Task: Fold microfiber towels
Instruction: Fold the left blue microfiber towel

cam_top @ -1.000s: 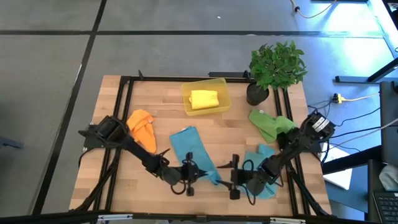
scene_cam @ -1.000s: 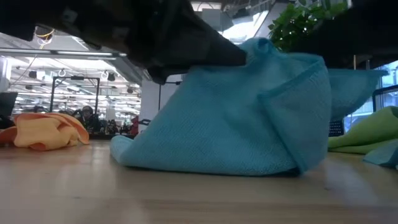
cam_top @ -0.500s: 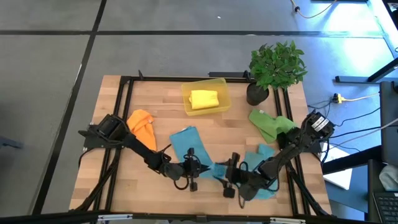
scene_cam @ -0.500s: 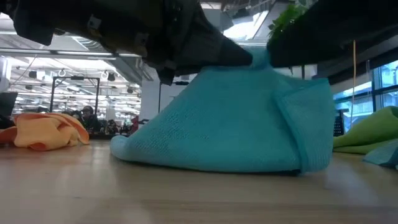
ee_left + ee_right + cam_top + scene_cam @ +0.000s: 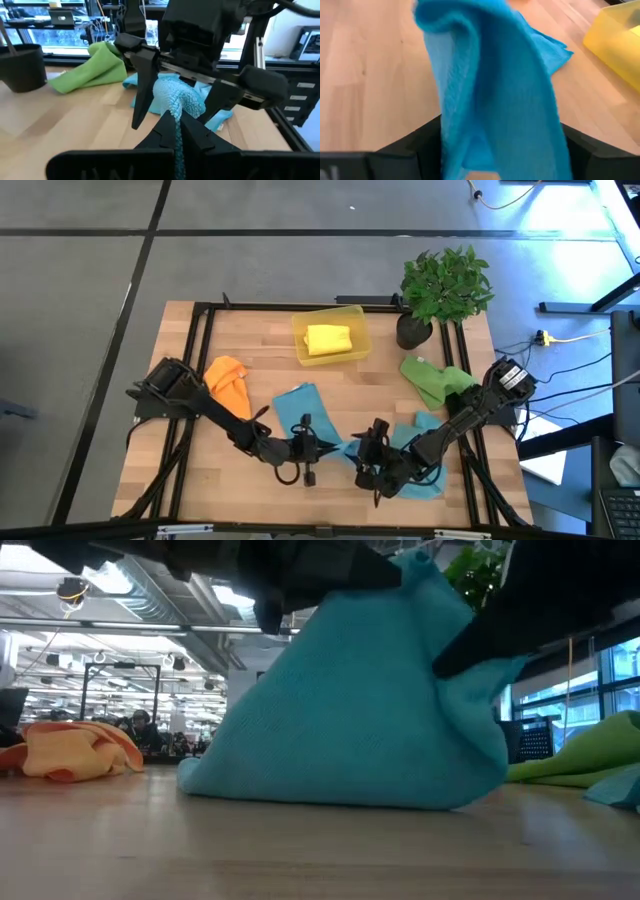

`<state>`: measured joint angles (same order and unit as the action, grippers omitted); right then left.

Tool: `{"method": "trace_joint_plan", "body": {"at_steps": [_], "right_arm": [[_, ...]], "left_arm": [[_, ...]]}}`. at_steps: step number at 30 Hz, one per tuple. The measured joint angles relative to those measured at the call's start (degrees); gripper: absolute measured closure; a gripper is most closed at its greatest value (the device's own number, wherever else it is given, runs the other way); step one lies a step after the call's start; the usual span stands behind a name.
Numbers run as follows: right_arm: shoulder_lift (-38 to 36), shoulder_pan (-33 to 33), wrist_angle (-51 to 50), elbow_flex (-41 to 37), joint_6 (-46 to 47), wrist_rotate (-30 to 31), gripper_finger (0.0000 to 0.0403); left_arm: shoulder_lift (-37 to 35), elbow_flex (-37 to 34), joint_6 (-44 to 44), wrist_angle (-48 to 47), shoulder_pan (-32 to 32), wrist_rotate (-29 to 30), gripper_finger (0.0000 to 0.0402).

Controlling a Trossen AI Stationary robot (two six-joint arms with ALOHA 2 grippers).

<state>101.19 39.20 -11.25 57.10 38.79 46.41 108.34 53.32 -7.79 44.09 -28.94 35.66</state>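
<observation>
From above, your left gripper pinched the teal towel at the table's near middle, while your right gripper stood wide beside it. At table height, the towel was tented upward. Through the left wrist, clamped fingers held its edge. You were mid-fold; next, the right needs the opposite corner.

Two teal-blue towels, one orange towel, one green towel, one yellow towel, one yellow bin, one potted plant, two arms
</observation>
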Motion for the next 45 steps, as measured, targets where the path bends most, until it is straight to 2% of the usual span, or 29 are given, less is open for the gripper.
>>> {"method": "trace_joint_plan", "body": {"at_steps": [11, 19, 24, 30, 45], "right_arm": [[-5.28, 0.02, -8.30, 0.02, -0.31, -1.15, 0.0147], [-5.95, -0.22, -8.58, 0.04, -5.59, -8.06, 0.0166], [-5.95, -0.26, -8.59, 0.04, -10.69, -8.71, 0.0168], [-5.95, -0.26, -8.72, 0.03, -15.31, -9.21, 0.0169], [-5.69, -4.46, -8.70, -0.53, -21.11, -16.45, 0.0169]], "left_arm": [[-0.62, 0.00, -1.59, -6.19, -0.46, 0.31, 0.0401], [-0.62, 0.00, -0.75, -6.16, -1.84, 0.33, 0.0401], [-0.62, 0.00, -0.68, -7.05, -2.50, -2.16, 0.0401], [-0.62, 0.00, -1.03, -8.61, -3.49, -2.29, 0.0401], [-0.62, 0.00, -0.68, -9.03, -4.17, -2.32, 0.0401]]}}
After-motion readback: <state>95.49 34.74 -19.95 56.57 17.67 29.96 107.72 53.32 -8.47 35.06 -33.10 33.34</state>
